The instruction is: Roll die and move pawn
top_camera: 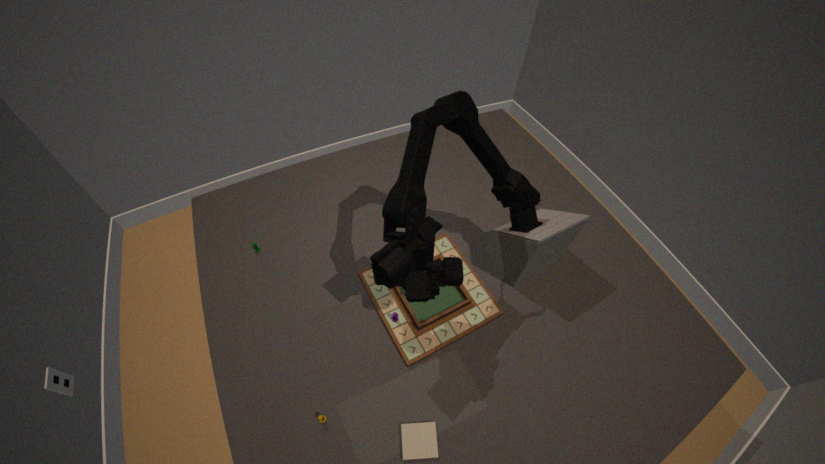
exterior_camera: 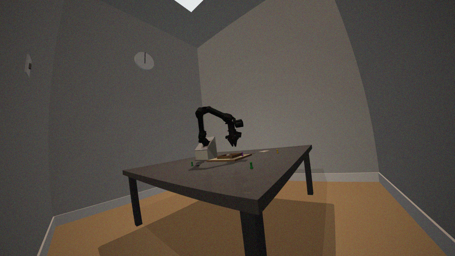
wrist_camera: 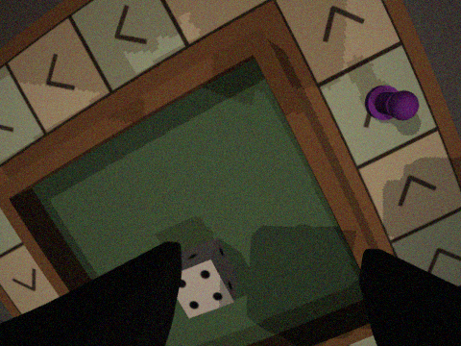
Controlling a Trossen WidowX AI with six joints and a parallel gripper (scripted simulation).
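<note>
My gripper [exterior_camera: 233,145] [wrist_camera: 272,261] is open and empty, high above the dice tray [top_camera: 446,315] [wrist_camera: 144,96]; its fingertips are hidden in the top view. The white die [wrist_camera: 206,290] rests on the green tray floor, its top face showing four pips; the left finger covers its edge in the wrist view, and the arm hides it in the top view. The purple pawn [top_camera: 395,317] [exterior_camera: 242,154] [wrist_camera: 403,105] stands upright on a pale green square of the board [wrist_camera: 423,72], two squares before the corner in the arrows' direction.
A green pawn [top_camera: 256,247] [exterior_camera: 251,165] and a second green pawn [exterior_camera: 191,164] stand off the board. A yellow pawn [top_camera: 321,419] [exterior_camera: 277,151] and a flat cream square [top_camera: 419,441] [exterior_camera: 263,151] lie beyond it. The arm's pale pedestal [exterior_camera: 201,155] is beside the board.
</note>
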